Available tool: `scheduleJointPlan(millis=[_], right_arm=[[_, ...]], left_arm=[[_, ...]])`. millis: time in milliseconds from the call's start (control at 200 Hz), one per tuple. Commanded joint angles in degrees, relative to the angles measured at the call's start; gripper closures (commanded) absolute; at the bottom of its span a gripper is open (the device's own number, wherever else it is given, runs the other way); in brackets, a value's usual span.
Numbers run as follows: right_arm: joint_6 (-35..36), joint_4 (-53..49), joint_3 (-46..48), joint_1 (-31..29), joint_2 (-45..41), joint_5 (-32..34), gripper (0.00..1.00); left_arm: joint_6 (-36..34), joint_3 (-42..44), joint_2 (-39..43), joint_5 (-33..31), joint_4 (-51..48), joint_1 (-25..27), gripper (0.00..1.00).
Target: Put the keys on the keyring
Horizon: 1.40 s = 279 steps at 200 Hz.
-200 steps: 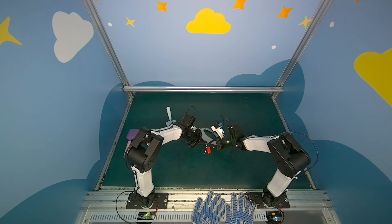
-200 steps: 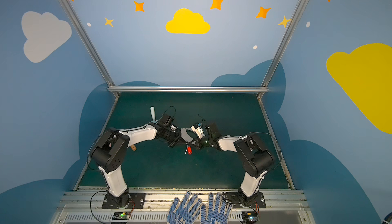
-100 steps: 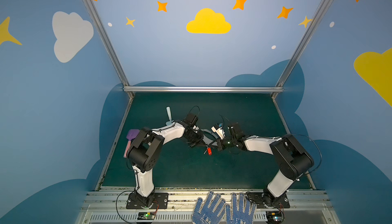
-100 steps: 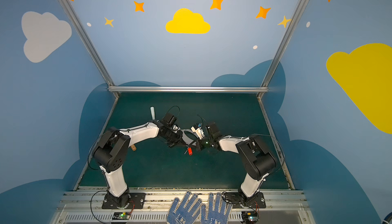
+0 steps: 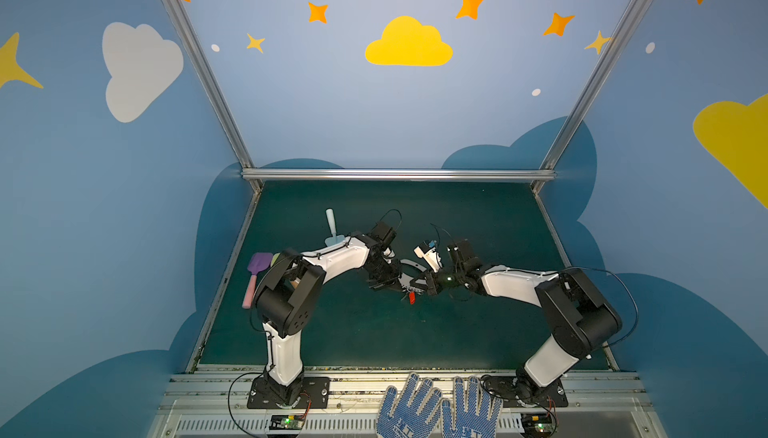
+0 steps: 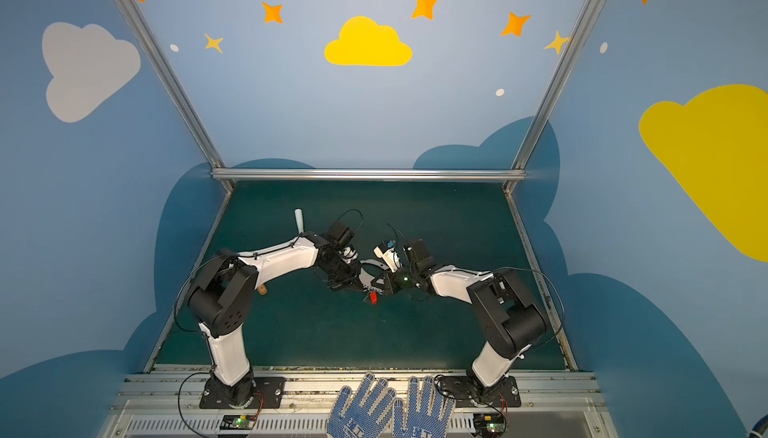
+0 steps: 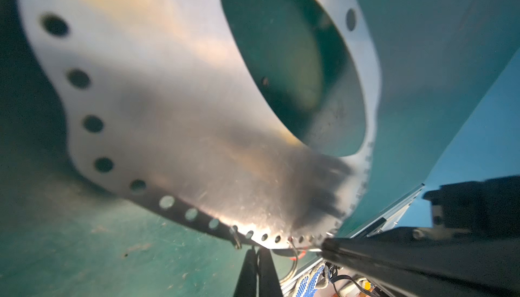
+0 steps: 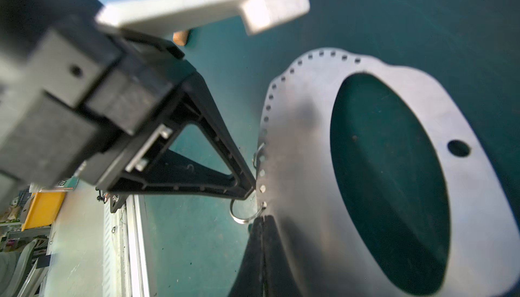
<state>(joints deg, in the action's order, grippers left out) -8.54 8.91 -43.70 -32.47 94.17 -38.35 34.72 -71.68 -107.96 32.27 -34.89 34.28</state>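
The keyring (image 5: 409,268) is a flat grey plate with a big oval hole, held tilted off the green mat between both arms in both top views. My left gripper (image 7: 256,251) is shut, its tips pinching the plate's holed rim (image 7: 197,140). My right gripper (image 8: 262,220) is shut at the same rim (image 8: 304,146), right beside a small wire ring (image 8: 242,217). The key (image 5: 412,298), with its red-orange head, hangs just below the two grippers (image 6: 373,299). In the left wrist view only a red sliver shows by the wire ring (image 7: 293,261).
A purple and pink toy shovel (image 5: 254,277) and a pale blue one (image 5: 331,227) lie at the mat's left behind my left arm. A small brown cork-like piece (image 6: 262,289) lies near the left elbow. Blue dotted gloves (image 5: 436,409) rest on the front rail.
My left arm's elbow has shifted a little while both grippers stay shut together at the plate's rim. The key still hangs below them.
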Motion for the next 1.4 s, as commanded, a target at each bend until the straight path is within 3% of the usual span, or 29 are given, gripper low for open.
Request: scheduleJointPlan(millis=[0,185,671,836,1056,1332,1392], right_arm=[[0.12,4.38,-0.27,0.12,-3.41,0.99,1.00],[-1.27,6.92,2.47,0.05,-6.13,2.50,1.00],[-3.17,-0.99,6.75,-1.88,-12.76,5.37,1.00],[-4.22,-5.25,9.00,-3.96,-15.87,6.42,0.81],[-5.47,-6.25,12.63,-9.50,-16.57,10.91,0.73],[-7.41,1.22,17.56,-13.68,-14.28,16.54,0.67],[-7.19,1.60,17.54,-14.45,-13.61,17.51,0.66]], left_arm=[[-0.80,0.96,-1.25,-1.36,-4.56,0.35,0.96],[1.96,2.49,0.35,0.31,-0.56,0.35,0.96],[4.38,3.65,1.94,-1.08,2.80,0.17,0.96],[5.84,4.09,2.23,-1.17,4.74,0.17,0.96],[6.90,4.55,1.88,-1.38,6.42,0.13,0.96],[6.80,4.98,1.35,-3.00,6.91,0.15,0.96],[7.15,5.23,1.43,-3.17,7.27,0.08,0.89]])
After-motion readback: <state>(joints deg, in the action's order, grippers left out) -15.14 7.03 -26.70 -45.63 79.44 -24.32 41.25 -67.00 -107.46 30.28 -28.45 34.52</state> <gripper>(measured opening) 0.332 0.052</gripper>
